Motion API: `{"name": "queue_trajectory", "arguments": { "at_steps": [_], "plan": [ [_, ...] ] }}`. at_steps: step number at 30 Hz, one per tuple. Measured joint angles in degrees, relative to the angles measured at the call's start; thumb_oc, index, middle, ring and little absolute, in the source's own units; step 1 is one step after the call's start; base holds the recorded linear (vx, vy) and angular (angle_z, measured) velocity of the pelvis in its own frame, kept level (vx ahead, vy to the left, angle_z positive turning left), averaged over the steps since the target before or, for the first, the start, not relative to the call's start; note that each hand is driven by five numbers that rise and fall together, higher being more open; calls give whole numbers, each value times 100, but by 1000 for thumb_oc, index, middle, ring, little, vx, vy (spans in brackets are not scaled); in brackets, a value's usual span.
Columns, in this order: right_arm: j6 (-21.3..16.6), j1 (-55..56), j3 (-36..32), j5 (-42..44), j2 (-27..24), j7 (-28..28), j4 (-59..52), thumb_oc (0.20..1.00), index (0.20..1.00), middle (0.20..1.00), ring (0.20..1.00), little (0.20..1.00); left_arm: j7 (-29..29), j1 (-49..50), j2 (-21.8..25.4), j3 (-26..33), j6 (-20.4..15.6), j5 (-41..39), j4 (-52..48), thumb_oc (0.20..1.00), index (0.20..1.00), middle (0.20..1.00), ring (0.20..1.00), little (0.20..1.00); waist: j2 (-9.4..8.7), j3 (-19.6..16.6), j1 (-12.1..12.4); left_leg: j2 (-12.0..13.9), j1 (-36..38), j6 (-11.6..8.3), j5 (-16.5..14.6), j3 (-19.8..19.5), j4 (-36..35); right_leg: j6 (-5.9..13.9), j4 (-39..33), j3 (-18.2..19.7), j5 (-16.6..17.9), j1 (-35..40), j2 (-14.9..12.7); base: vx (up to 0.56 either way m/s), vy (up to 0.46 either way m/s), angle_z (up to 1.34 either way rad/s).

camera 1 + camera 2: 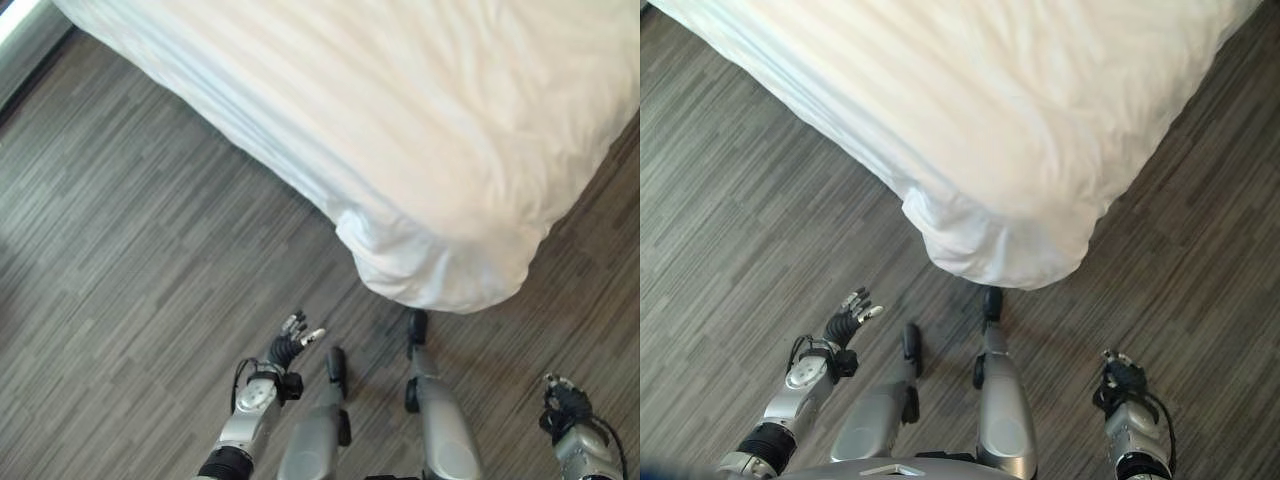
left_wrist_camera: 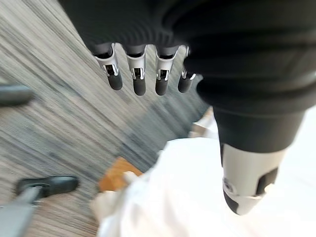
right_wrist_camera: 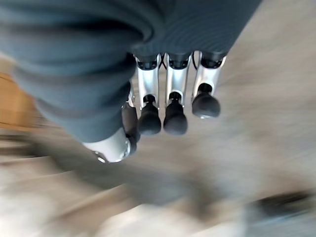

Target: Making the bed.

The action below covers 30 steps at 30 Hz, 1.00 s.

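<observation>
A bed under a white duvet [image 1: 400, 110] takes up the upper part of the eye views, and its near corner [image 1: 440, 270] hangs down to the grey wood-pattern floor just ahead of me. My left hand [image 1: 290, 345] is held low over the floor to the left of that corner, fingers [image 2: 138, 76] straight and empty, clear of the cloth. My right hand [image 1: 565, 400] hangs at the lower right, right of the corner, with relaxed fingers [image 3: 170, 111] holding nothing. In the left wrist view the white duvet [image 2: 187, 192] lies past the thumb.
Grey plank floor [image 1: 130, 270] spreads to the left of the bed and along its right side [image 1: 600, 270]. A pale wall base [image 1: 15, 30] runs at the far upper left. A tan wooden patch [image 2: 116, 173] shows beneath the bedding's edge.
</observation>
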Motion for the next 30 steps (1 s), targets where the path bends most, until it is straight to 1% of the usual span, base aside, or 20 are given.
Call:
{"name": "queue_trajectory", "arguments": {
  "at_steps": [2, 5, 10, 11, 13, 14, 15, 16, 17, 18, 19, 20, 23, 24, 25, 26, 27, 28, 29, 30],
  "plan": [
    [-128, 383, 200, -249, -36, 8, -1487, 1000, 1000, 1000, 1000, 1000, -17, 223, -66, 126, 4, 8, -126, 1000, 1000, 1000, 1000, 1000, -28, -279, -5, 82, 292, -43, -71, 20, -23, -38, -5, 5, -71, 306, 72, 94, 35, -8],
    [-330, 483, 496, -507, -4, 63, -1731, 1000, 1000, 1000, 1000, 1000, -33, 534, -54, 138, -1, 7, -151, 1000, 1000, 1000, 1000, 1000, -186, -981, 38, 156, 543, -20, -180, 4, -24, -57, -26, -42, -219, 555, 143, 80, 54, 3],
    [-239, 999, 875, -881, 322, 343, -2006, 1000, 1000, 1000, 1000, 1000, -39, 795, -80, 168, 4, -2, -175, 1000, 1000, 1000, 1000, 1000, -265, -1397, 64, 46, 844, 44, -237, 4, -24, -19, -6, -39, -253, 866, 23, -26, 128, 2],
    [-193, 1404, 920, -941, 571, 458, -2158, 1000, 1000, 1000, 1000, 1000, -37, 931, -106, 230, 0, -3, -184, 1000, 1000, 1000, 1000, 1000, -225, -1480, 23, -60, 889, 89, -263, 24, -21, 42, -21, 21, -222, 873, -25, -329, 142, -29],
    [-72, 1671, 1088, -1137, 557, 557, -2321, 1000, 1000, 1000, 1000, 1000, -38, 1031, -59, 331, -1, 0, -183, 1000, 1000, 1000, 1000, 1000, -263, -1494, -1, -249, 804, 174, -258, 447, 13, 303, 2, 430, -69, 560, -119, -325, 75, -79],
    [-51, 1687, 1073, -1186, 556, 569, -2323, 1000, 1000, 1000, 1000, 1000, -34, 990, -29, 365, 3, 1, -152, 1000, 1000, 1000, 1000, 1000, -299, -1476, -43, -321, 717, 208, -236, 579, 30, 316, -1, 587, -54, 420, -183, -250, 31, -79],
    [-43, 1641, 996, -1210, 637, 537, -2280, 1000, 1000, 1000, 1000, 1000, -21, 825, 11, 317, 6, 63, -136, 1000, 1000, 1000, 1000, 1000, -248, -1444, -169, -348, 480, 279, -206, 789, 223, 531, -29, 588, -372, 249, -244, -479, 38, -60],
    [-35, 1580, 927, -1215, 657, 476, -2251, 1000, 1000, 1000, 1000, 1000, -26, 718, 71, 221, -5, 80, -154, 1000, 1000, 1000, 1000, 1000, -129, -1370, -165, -208, 350, 376, -246, 835, 289, 582, 163, 614, -565, 86, -202, -239, 6, -53],
    [-13, 1543, 931, -1248, 619, 482, -2258, 1000, 1000, 1000, 1000, 1000, -36, 574, 61, 239, -16, 104, -148, 1000, 1000, 1000, 1000, 1000, 12, -1296, -176, -90, 348, 408, -238, 908, 193, 509, 326, 595, -447, -15, -110, -331, -3, -45],
    [1, 1522, 940, -1284, 596, 471, -2286, 1000, 1000, 1000, 1000, 1000, -22, 469, 58, 256, -11, 105, -179, 1000, 1000, 1000, 1000, 1000, 94, -1269, -164, 15, 260, 376, -133, 1074, 211, 509, 623, 479, -552, -72, -92, -106, -11, -72],
    [12, 1456, 972, -1293, 558, 459, -2471, 1000, 1000, 1000, 1000, 1000, 23, 398, 56, 337, -28, 97, -420, 1000, 1000, 1000, 1000, 1000, 250, -1183, 15, 316, 335, 403, -119, 1297, 272, 431, 2049, -46, -1077, -106, -221, -392, -74, -61],
    [8, 1464, 972, -1294, 557, 461, -2660, 1000, 1000, 1000, 1000, 1000, 42, 406, 75, 335, -50, 97, -516, 1000, 1000, 1000, 1000, 1000, 274, -1173, 64, 400, 377, 399, -113, 1297, 329, 543, 2308, -95, -1295, 158, -338, -405, -114, -63],
    [-144, 1045, 1116, -1138, 862, 224, -3457, 1000, 1000, 1000, 1000, 1000, 208, 810, 320, 388, -3, 64, -1903, 1000, 1000, 1000, 1000, 1000, 62, -1169, 399, 466, 465, 350, -143, 1867, 614, 493, 3581, -427, -1784, 522, -1056, -328, -150, -79],
    [-387, 595, 1242, -1048, 1173, 207, -3564, 1000, 1000, 1000, 1000, 1000, 216, 1130, 370, 445, -238, 52, -2579, 1000, 1000, 1000, 1000, 1000, 1, -1216, 779, 590, 601, 358, -136, 2226, 723, 547, 3245, -614, -1734, 811, -1168, -380, -314, -160],
    [-590, 320, 1457, -936, 1303, 206, -3634, 1000, 1000, 1000, 1000, 1000, 220, 1038, 444, 512, -402, 48, -2649, 1000, 1000, 1000, 1000, 1000, -28, -1235, 827, 691, 504, 363, -134, 2111, 1097, 411, 2193, -575, -1242, 1355, -1026, -454, -492, -130],
    [-605, 273, 1598, -866, 1234, 138, -3609, 1000, 1000, 1000, 1000, 1000, 272, 973, 399, 517, -370, 12, -2581, 1000, 1000, 1000, 1000, 1000, 9, -1268, 788, 882, 279, 370, -95, 1997, 1381, 416, 1749, -740, -1236, 1519, -859, -315, -409, -47],
    [-592, 320, 1807, -832, 1016, 100, -3610, 1000, 1000, 1000, 1000, 1000, 357, 976, 317, 599, -392, -1, -2632, 1000, 1000, 1000, 1000, 1000, 109, -1355, 754, 1161, 33, 230, 49, 1904, 1608, 364, 1282, -652, -1200, 1618, -535, -167, -373, -29],
    [-560, 451, 1854, -827, 863, 93, -3595, 1000, 1000, 1000, 1000, 1000, 396, 940, 265, 616, -394, -2, -2583, 1000, 1000, 1000, 1000, 1000, 51, -1311, 740, 1417, -290, 131, 19, 1764, 1999, 199, 974, -618, -1107, 1703, -357, -244, -379, -41],
    [-538, 554, 1704, -838, 726, 36, -3542, 1000, 1000, 1000, 1000, 1000, 391, 1003, 205, 587, -366, -3, -2484, 1000, 1000, 1000, 1000, 1000, 8, -1300, 587, 1110, -296, 8, 22, 1557, 1368, 59, 874, -627, -995, 1688, -315, -343, -442, -20],
    [-534, 677, 1653, -856, 577, 26, -3549, 1000, 1000, 1000, 1000, 1000, 392, 986, 49, 546, -332, -53, -2427, 1000, 1000, 1000, 1000, 1000, 71, -1299, 516, 976, -168, 102, 602, 1441, 933, 42, 925, -626, -975, 1688, -222, -350, -326, -23]
  ]
}}
